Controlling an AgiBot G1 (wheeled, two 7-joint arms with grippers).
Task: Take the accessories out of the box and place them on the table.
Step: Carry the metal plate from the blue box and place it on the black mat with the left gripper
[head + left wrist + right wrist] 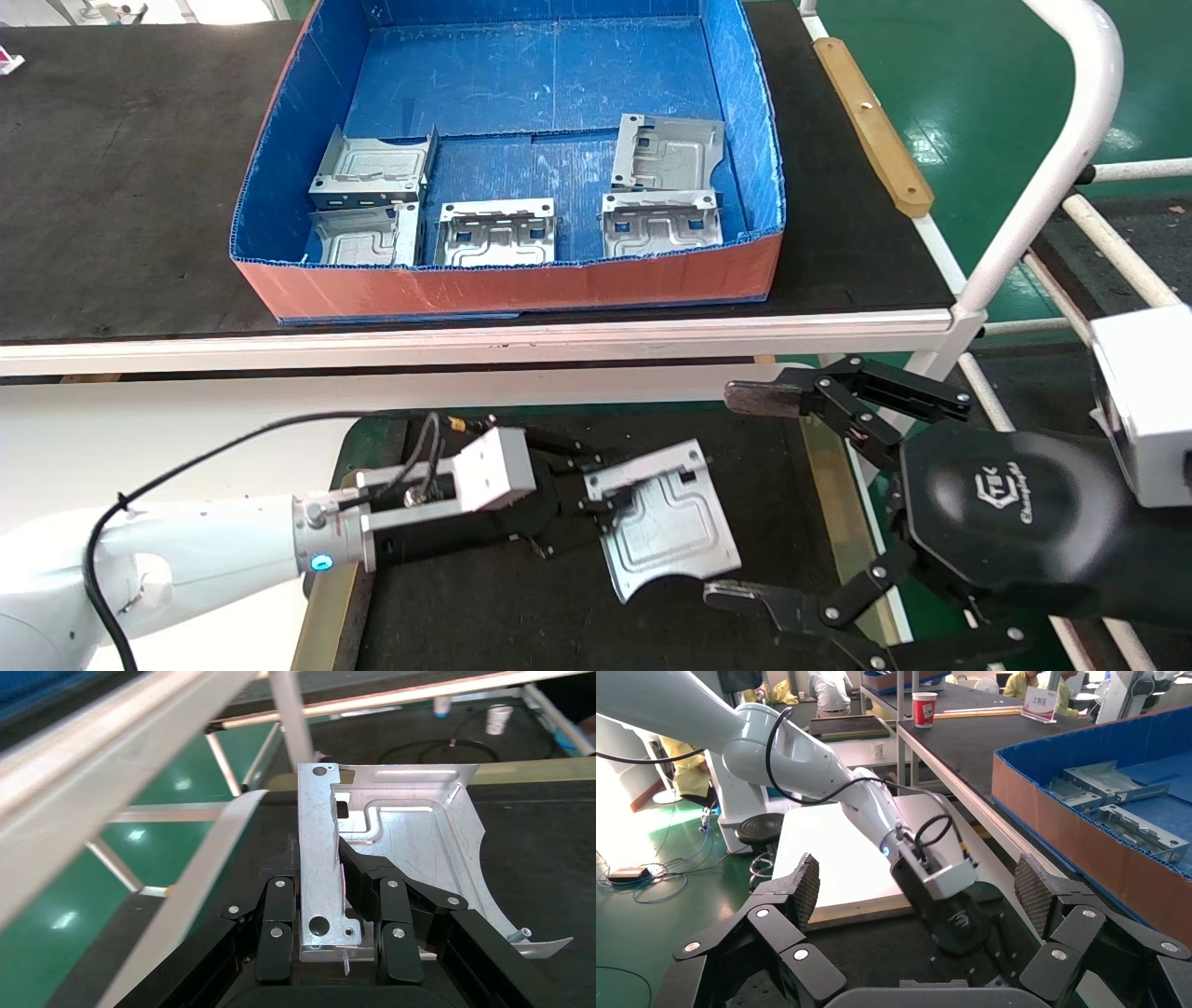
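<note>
Now the silver stamped sheet-metal plate (666, 522), low centre over the dark-matted table (521, 615), is pinched by its flange in the left gripper (596, 499); it could tip on release. Right gripper (745, 494), lower right, gapes empty.

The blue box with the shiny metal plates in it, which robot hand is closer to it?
The right gripper, open beside the low table, is slightly nearer the blue corrugated-plastic box. The left gripper is lower down, shut on a silver plate.
</note>
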